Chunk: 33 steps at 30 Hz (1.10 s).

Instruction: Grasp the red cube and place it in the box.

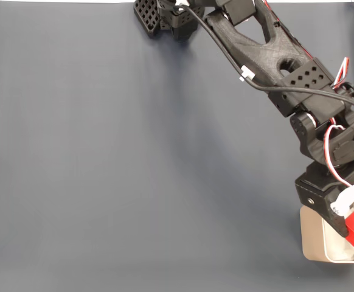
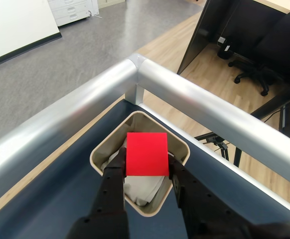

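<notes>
Black two-finger gripper [image 2: 146, 172] pinches the small matte red cube [image 2: 146, 154] by opposite flat faces, directly above the pale beige thin-walled box [image 2: 177, 142]. Cube judged light, rigid, non-fragile.

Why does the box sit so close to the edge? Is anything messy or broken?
Nothing looks broken or spilled. The box sits in the table's corner by the metal rail, with white wadding inside. The gripper holds the red cube straight above the box's opening.
</notes>
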Motion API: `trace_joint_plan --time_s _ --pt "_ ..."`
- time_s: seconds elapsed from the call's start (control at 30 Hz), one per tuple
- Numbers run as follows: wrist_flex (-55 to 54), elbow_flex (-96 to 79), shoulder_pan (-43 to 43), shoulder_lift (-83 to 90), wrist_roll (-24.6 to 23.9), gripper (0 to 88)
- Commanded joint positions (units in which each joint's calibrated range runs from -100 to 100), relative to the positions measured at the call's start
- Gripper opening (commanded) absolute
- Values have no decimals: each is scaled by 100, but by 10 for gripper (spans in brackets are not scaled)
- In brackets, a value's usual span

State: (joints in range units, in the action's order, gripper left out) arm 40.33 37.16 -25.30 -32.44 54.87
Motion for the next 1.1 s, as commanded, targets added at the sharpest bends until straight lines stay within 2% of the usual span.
trace_joint_plan --time_s 0.0,0.1,0.3,1.07 --pt "-124 362 65 63 68 34" --pt "-140 353 65 63 98 208" --pt "-263 353 79 63 122 328" --pt "-320 335 86 98 166 363"
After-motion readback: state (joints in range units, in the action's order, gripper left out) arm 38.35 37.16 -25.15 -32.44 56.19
